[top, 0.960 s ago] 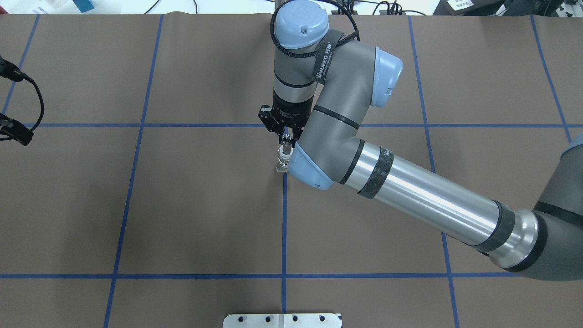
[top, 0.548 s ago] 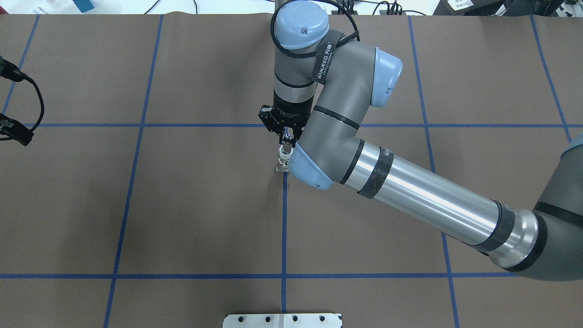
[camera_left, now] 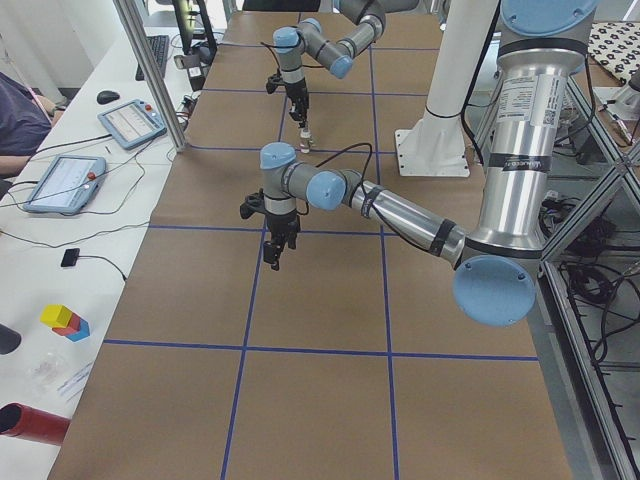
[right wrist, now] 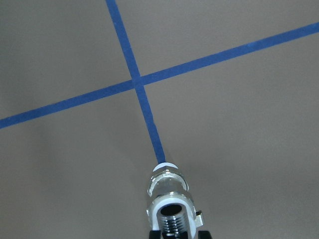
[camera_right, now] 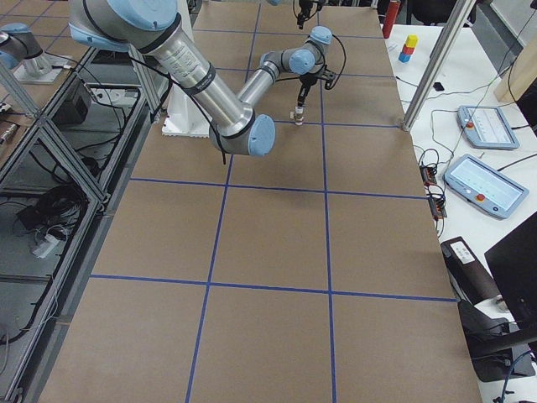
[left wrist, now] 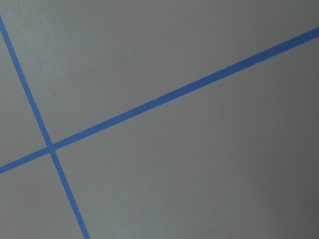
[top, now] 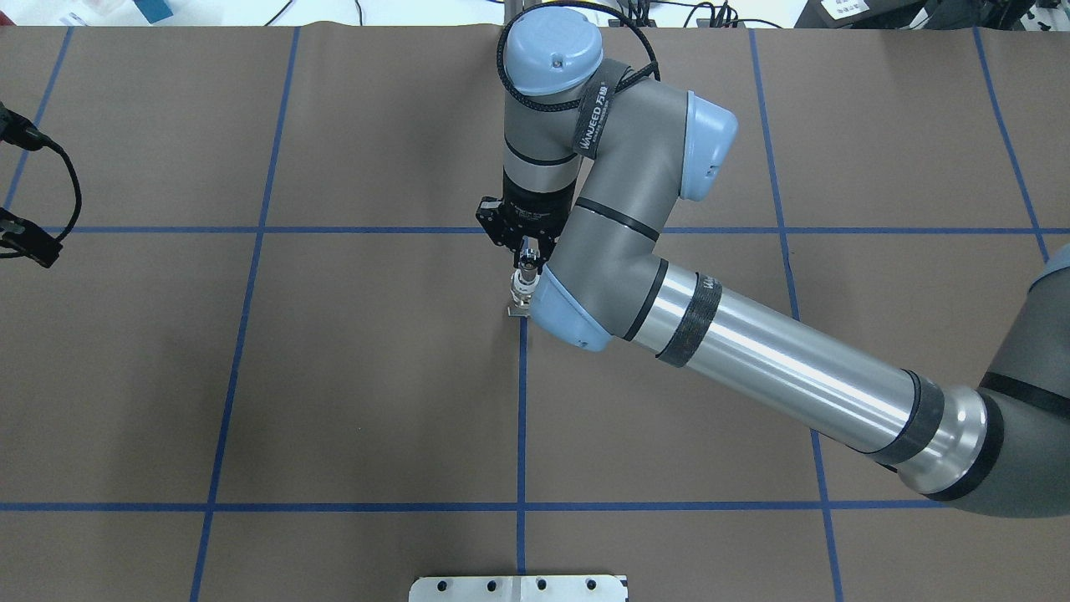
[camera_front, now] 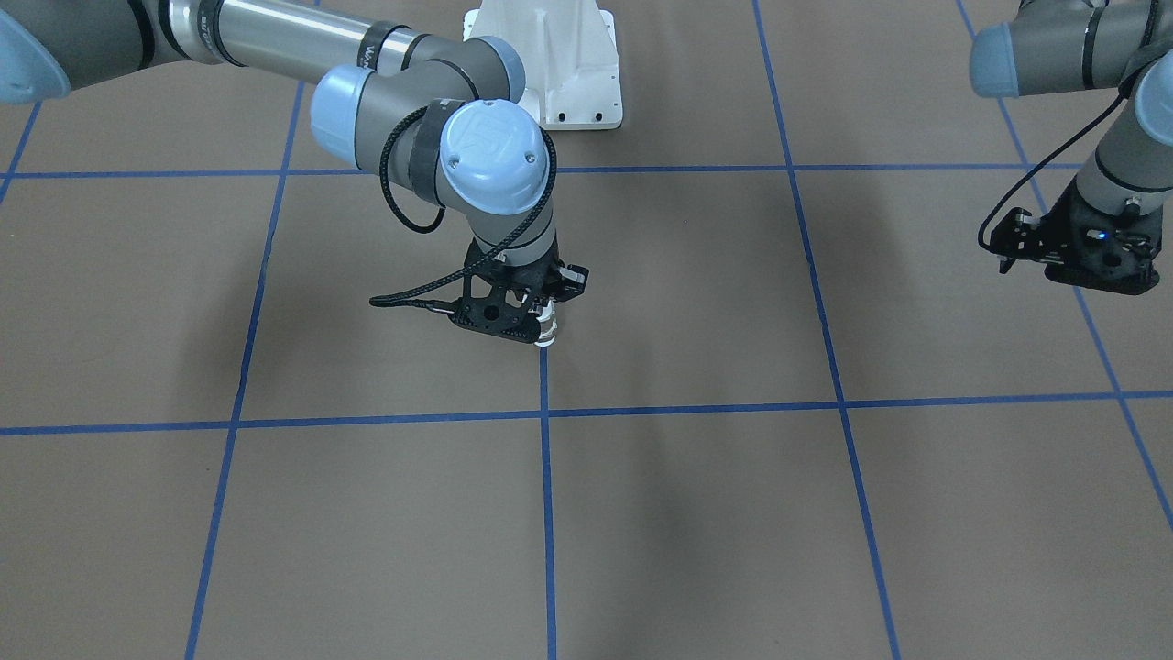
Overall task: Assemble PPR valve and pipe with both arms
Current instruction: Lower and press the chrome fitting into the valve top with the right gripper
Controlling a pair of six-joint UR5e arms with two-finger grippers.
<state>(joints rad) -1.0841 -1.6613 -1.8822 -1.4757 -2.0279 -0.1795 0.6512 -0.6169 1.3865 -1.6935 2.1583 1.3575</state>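
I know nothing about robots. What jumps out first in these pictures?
The long grey-and-silver right arm reaches to the middle of the brown table, its black tool pinching a small white-and-metal valve upright at a blue tape line. The left arm's tool hangs off to one side, seemingly empty.

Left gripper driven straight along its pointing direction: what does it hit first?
The bare table mat, near a blue tape crossing. The left gripper points roughly down and its wrist view shows nothing in between. The PPR valve, held by the right gripper, is well off that line.
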